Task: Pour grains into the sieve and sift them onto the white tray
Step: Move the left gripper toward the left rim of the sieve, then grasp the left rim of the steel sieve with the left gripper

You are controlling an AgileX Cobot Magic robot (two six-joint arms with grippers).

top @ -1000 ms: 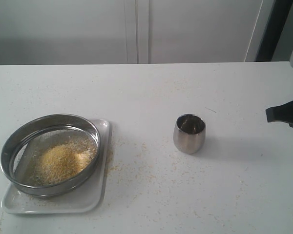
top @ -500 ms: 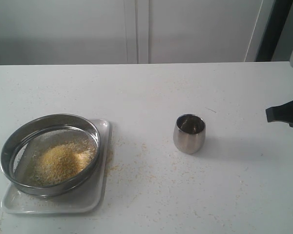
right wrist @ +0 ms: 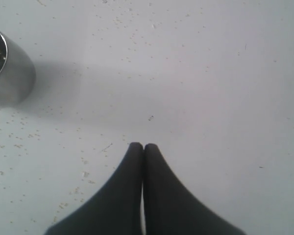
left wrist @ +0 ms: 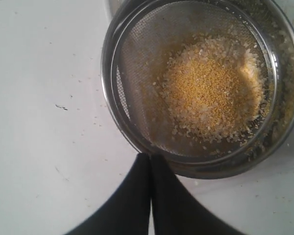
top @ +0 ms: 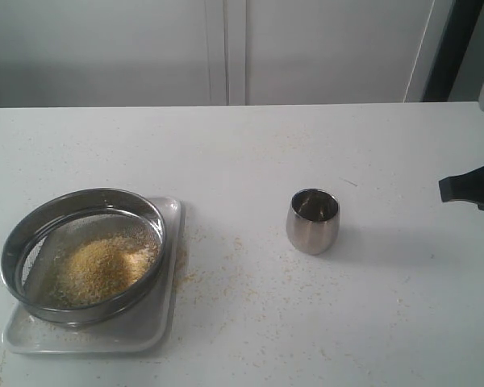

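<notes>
Near left, you have the white tray point(top: 97, 340) flat on the table point(top: 250, 153). The sieve point(top: 82, 313) sits on the tray and covers most of it. The grains point(top: 97, 270) are heaped on its mesh, golden in the middle and paler and coarser at the edges. Your left gripper point(left wrist: 150, 156) has its fingers pressed together, empty, just beside the sieve's rim. Stray granules dot the table right of the tray. The steel cup point(top: 312, 222) stands upright mid-table. Your right gripper point(right wrist: 143, 146), far right, has its fingers together and holds nothing, well apart from the cup.
</notes>
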